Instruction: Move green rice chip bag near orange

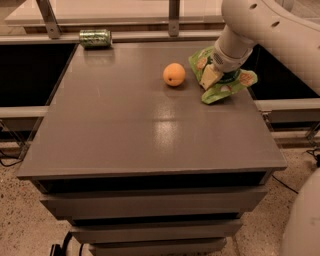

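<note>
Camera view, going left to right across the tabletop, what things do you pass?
Green can → orange → green rice chip bag. The gripper is releasing the bag at the far right of the table, overlapping it, so it gets no separate place.

Grey table [100, 140] with drawer tiers stands on a speckled floor [20, 225]. Overhead light glares on its top. A pale counter [125, 10] with metal posts [49, 17] runs behind. The gripper [212, 79] is at the rear right, releasing the green rice chip bag [226, 91].
</note>
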Robot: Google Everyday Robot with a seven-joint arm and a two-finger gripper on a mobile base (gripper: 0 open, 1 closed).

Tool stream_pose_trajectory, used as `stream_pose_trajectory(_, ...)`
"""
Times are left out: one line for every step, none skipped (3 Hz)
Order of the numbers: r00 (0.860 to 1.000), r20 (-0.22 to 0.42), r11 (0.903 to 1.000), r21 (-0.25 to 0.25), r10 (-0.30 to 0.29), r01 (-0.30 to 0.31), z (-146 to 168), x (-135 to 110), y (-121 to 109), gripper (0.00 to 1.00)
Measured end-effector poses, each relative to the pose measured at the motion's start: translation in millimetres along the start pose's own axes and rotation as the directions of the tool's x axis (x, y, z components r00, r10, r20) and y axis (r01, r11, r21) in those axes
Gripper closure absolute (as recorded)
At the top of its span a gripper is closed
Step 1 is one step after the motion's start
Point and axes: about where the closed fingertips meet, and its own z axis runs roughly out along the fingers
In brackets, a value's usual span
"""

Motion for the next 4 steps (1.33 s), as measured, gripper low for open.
stream_pose_trajectory(1.0, 0.003, 0.9999, -0.014, 0.003, -0.003, -3.4, -1.5, 2.7, 0.0)
stream_pose_trajectory(1.0, 0.021, 0.9997, -0.024, 0.0, 0.0, -12.3, -7.0, 2.2, 0.0)
stream_pose_trajectory(0.997, 0.069, 0.999, -0.031, -0.029, 0.031, -43.5, -20.0, -3.1, 0.0)
stream_pose_trajectory(0.997, 0.071, 0.9989, -0.031, -0.032, 0.034, -44.6, -20.8, -3.5, 0.0)
